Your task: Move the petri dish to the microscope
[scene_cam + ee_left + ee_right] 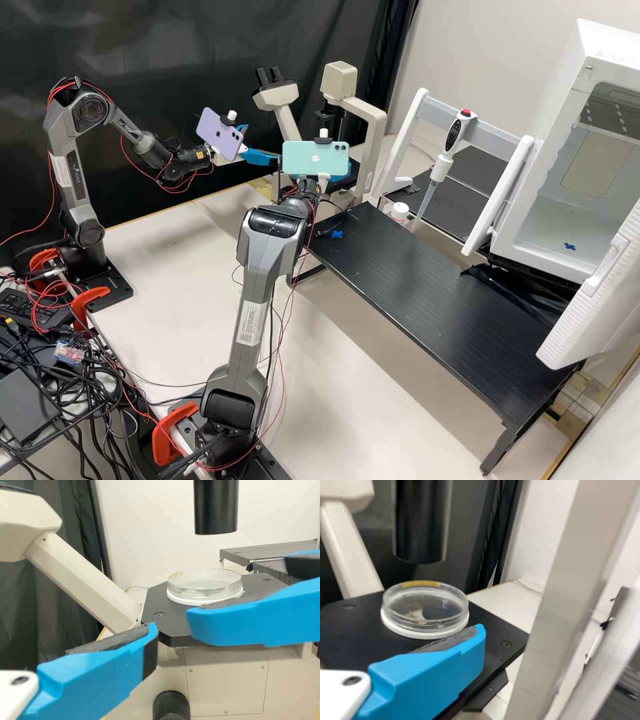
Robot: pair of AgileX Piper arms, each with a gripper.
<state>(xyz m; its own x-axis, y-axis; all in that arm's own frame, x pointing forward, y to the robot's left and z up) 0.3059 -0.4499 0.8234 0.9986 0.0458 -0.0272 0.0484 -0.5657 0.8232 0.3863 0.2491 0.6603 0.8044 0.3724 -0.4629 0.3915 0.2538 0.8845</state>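
"Where to look for the dish [426,611]?"

"On a white ring [417,632], on the black plate [350,630] of the microscope [375,127]. Lies flat, round and see-through, with a yellow strip at the rim."

"And up above?"

"A fat black tube [420,525], with a gap under it."

"What about the right gripper [340,177]?"

"Open wide, with one blue finger [435,677] just beside the dish."

"And the left gripper [261,143]?"

"Near the plate too. Open wide as well."

"Any phones?"

"Yes, a purple phone [220,135] on the left arm and a green phone [316,159] on the right."

"And farther out?"

"On the white bench [167,280], a long black table [427,307] with a blue cross [337,234] on top. Then a pipette [440,167] on a white rack [493,130], near a little pot [399,212]. Past those, a big white box [610,50], door [593,300] open."
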